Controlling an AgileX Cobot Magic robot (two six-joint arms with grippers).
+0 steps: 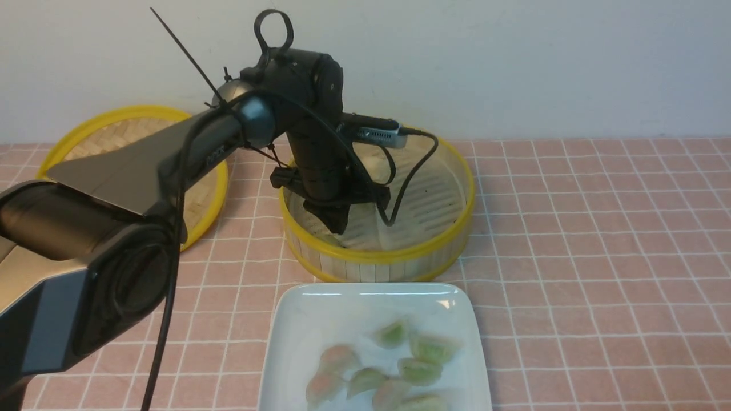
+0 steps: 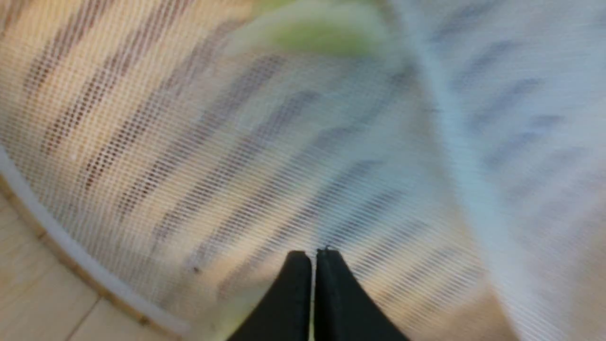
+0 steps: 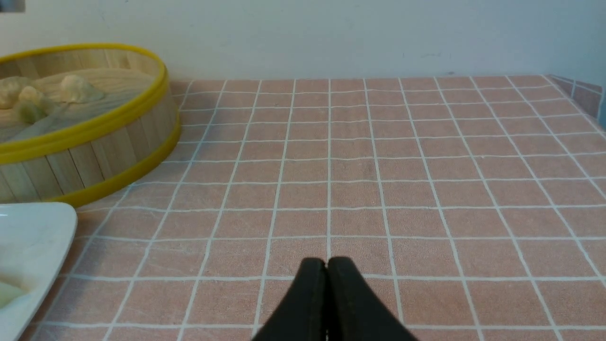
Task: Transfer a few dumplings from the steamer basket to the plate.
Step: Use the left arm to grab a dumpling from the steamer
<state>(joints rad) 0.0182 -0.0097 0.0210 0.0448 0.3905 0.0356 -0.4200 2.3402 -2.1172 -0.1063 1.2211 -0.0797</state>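
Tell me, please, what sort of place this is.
Probably a staged tabletop made to look like a dining table: a pink checked tablecloth, a bamboo steamer basket and a white plate of dumplings, against a bare wall.

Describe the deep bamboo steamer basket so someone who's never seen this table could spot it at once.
On the pink tiled tabletop, look at the middle, just behind the white glossy square plate. There stands a round bamboo-slat steamer basket with yellow top and bottom rims. Unlike the shallow woven yellow-rimmed lid to its left, it has tall slatted walls and a slotted cream floor.
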